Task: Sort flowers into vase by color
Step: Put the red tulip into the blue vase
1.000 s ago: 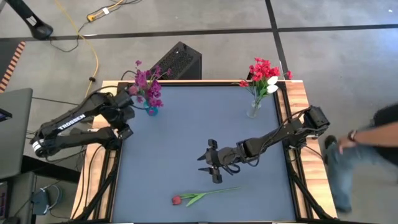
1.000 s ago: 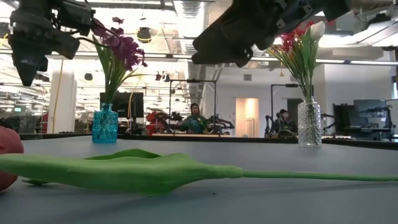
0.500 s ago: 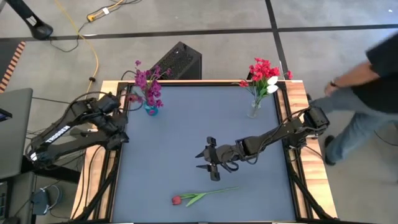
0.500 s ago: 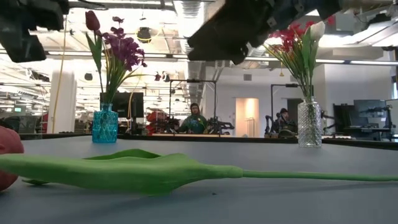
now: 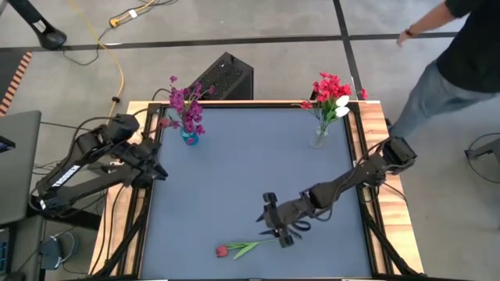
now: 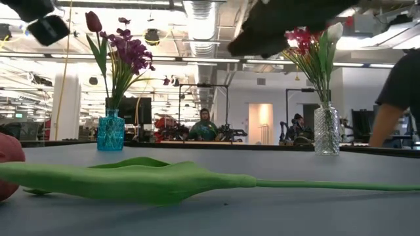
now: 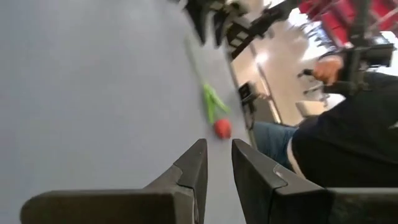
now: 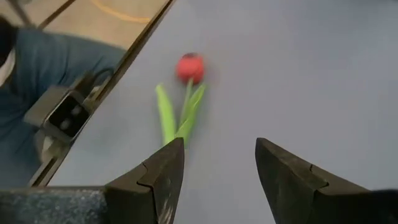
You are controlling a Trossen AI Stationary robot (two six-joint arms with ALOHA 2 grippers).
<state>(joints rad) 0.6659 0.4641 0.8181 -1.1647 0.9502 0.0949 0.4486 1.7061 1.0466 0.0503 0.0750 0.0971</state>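
Note:
A red tulip (image 5: 242, 248) with a green stem and leaves lies flat on the blue table near its near edge; it also shows in the low view (image 6: 131, 180). My right gripper (image 5: 273, 225) hovers open just above and to the far-right of it, and the tulip (image 8: 186, 93) lies ahead of its fingers (image 8: 221, 155). My left gripper (image 5: 158, 172) is at the table's left edge, its fingers (image 7: 217, 149) a narrow gap apart and holding nothing. A blue vase (image 5: 190, 137) holds magenta flowers. A clear vase (image 5: 319, 139) holds red and white ones.
The vases stand at the far left (image 6: 110, 131) and far right (image 6: 326, 131) corners. A person (image 5: 461, 55) walks beside the table's right far corner. A black box (image 5: 223, 76) sits beyond the far edge. Bare table surface (image 5: 234, 172) lies between the arms.
My right gripper has moved toward the near edge and down toward the tulip, staying open. My left arm has drawn back from the blue vase toward the table's left edge. The person has walked along the right side toward the far end.

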